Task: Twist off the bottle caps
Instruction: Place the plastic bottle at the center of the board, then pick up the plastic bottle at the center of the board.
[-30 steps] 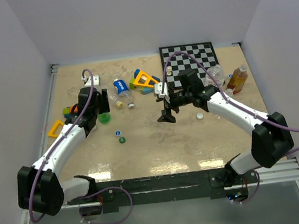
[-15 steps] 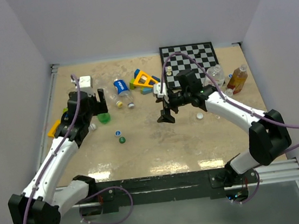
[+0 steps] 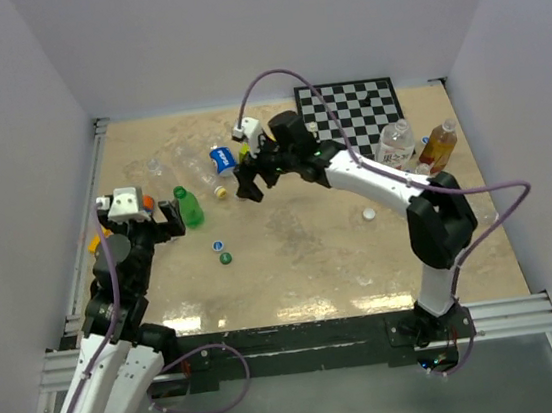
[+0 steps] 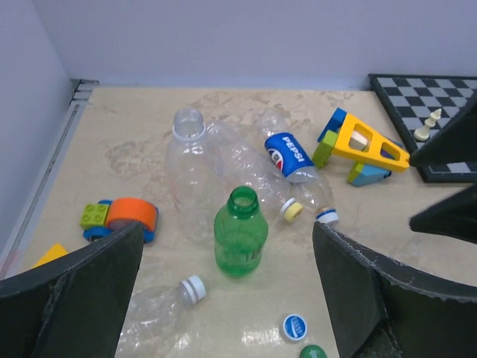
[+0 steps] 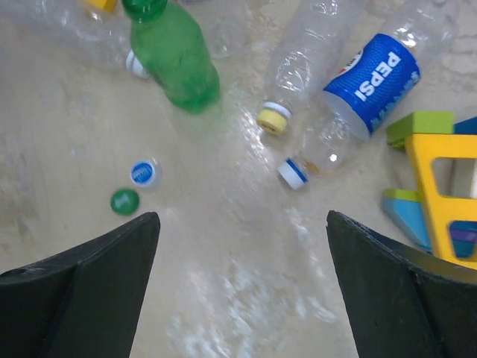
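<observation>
While my left tool and right tool both hang spread wide, grasping nothing, a green cap and a blue cap lie loose on the worktop nearest me. Beyond them the green bottle stands uncapped. Farther off, a clear bottle lies wearing a yellow cap, and the Pepsi bottle, I think, a white-blue cap. Next: pin one, twist.
</observation>
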`<action>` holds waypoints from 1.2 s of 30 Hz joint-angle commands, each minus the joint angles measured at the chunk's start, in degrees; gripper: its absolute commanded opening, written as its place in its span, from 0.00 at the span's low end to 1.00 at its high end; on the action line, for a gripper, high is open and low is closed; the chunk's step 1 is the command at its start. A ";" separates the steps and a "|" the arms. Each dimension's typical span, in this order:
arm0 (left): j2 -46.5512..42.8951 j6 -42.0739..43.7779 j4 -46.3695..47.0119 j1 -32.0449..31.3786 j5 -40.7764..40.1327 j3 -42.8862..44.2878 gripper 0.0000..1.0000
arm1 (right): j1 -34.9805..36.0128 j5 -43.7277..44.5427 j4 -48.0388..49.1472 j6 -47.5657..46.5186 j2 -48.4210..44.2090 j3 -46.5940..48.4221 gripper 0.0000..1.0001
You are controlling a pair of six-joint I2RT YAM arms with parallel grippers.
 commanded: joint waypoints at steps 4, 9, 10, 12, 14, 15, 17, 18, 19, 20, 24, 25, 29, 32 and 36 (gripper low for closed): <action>-6.16 0.43 3.39 0.49 -5.22 -3.58 1.00 | 4.10 19.00 3.49 25.32 11.47 13.90 0.98; -5.55 0.34 3.39 0.40 -5.23 -3.40 1.00 | 4.10 25.33 1.46 26.74 20.00 22.61 0.95; -5.63 0.34 3.47 0.49 -5.06 -3.49 1.00 | 4.19 25.69 1.72 26.74 21.32 23.40 0.94; -5.46 0.43 3.65 0.49 -4.70 -3.40 1.00 | 4.19 25.69 2.08 26.74 23.35 24.90 0.91; -5.46 0.52 3.83 0.49 -4.70 -3.49 1.00 | 4.19 25.78 1.29 26.56 25.90 26.74 0.90; -5.46 0.52 3.83 0.49 -4.62 -3.49 1.00 | 4.19 25.69 0.59 26.56 26.86 27.71 0.89; -5.55 0.61 3.91 0.49 -4.35 -3.58 1.00 | 4.19 27.18 -0.20 26.47 28.63 29.21 0.88; -5.72 0.61 4.00 0.49 -4.18 -3.49 1.00 | 4.19 27.27 -0.47 26.39 29.24 29.82 0.88; -5.81 0.69 4.00 0.49 -4.09 -3.58 1.00 | 4.19 27.19 -0.56 26.21 29.94 30.26 0.88; -5.81 0.70 4.00 0.49 -4.00 -3.67 1.00 | 4.19 27.19 -0.82 26.21 30.56 30.96 0.88; -5.98 0.70 4.09 0.49 -3.65 -3.67 1.00 | 4.19 27.36 -1.52 26.30 33.02 32.72 0.87; -5.98 0.70 4.18 0.49 -3.65 -3.67 1.00 | 4.19 27.62 -1.96 26.30 34.16 33.51 0.87; -6.07 0.70 4.09 0.49 -3.38 -3.58 1.00 | 4.19 27.98 -3.19 26.39 36.98 36.42 0.87; -6.07 0.70 4.18 0.49 -3.38 -3.67 1.00 | 4.19 28.76 -3.98 26.21 38.91 37.82 0.87; -6.07 0.69 4.00 0.49 -3.38 -3.67 1.00 | 4.10 30.52 -4.42 25.86 40.32 38.97 0.87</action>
